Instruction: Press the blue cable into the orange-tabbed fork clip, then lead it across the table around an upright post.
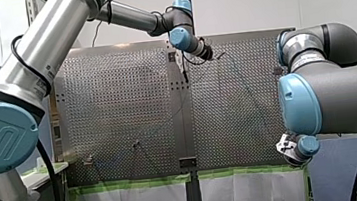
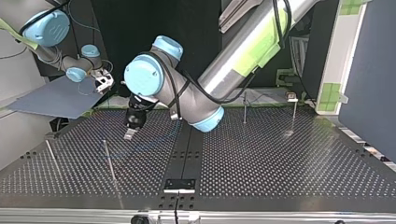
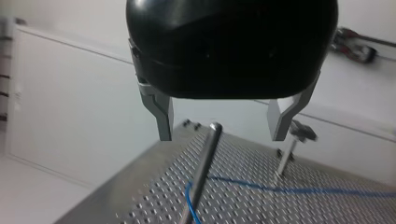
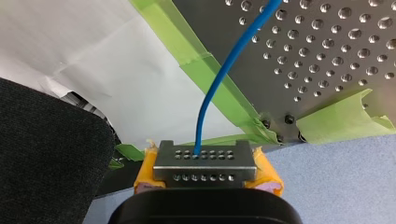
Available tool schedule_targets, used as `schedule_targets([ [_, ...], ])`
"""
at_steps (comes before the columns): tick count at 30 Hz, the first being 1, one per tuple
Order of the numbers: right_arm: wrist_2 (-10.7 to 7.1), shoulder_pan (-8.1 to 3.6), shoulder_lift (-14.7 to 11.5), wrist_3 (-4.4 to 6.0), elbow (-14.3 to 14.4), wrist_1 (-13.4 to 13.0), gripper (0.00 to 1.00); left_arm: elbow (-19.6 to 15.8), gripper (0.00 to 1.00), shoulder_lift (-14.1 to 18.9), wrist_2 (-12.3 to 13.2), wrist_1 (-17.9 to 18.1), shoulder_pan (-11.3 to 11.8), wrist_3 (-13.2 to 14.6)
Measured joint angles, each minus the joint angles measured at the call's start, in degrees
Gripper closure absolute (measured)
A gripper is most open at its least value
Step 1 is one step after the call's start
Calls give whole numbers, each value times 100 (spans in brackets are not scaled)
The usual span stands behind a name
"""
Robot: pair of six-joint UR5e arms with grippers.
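Observation:
My left gripper [image 3: 223, 136] is black with metal fingers and stands open, holding nothing. Just ahead of it, in line with the gap, rises an upright post [image 3: 204, 168]. The blue cable [image 3: 299, 190] lies on the perforated table, curls around that post's foot and runs off sideways. In the top view my left gripper [image 2: 130, 133] hovers over the table's left half. My right gripper [image 4: 204, 161], with yellow pads, is shut on the blue cable [image 4: 224, 70], which rises from it to the table edge. A small clip [image 2: 293, 97] stands far right in the top view; whether the cable sits in it I cannot tell.
A shorter post with a flat head [image 3: 289, 151] stands beside the first. Two thin posts [image 2: 110, 163] [image 2: 50, 153] stand at the top view's left, another [image 2: 244, 106] right of centre. Green tape [image 4: 219, 88] lines the table edge near my right gripper [image 1: 289, 147].

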Motion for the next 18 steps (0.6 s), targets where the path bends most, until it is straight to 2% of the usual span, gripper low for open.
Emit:
schedule_targets([
  [4, -1, 2, 0, 0, 1, 6, 97, -1, 0, 1, -237, -232, -2, 217],
  [9, -1, 3, -1, 0, 0, 8, 97, -2, 0, 1, -514, -370, -4, 308],
  [18, -11, -17, -4, 0, 0, 7, 97, -2, 0, 2, -585, -390, -6, 319],
])
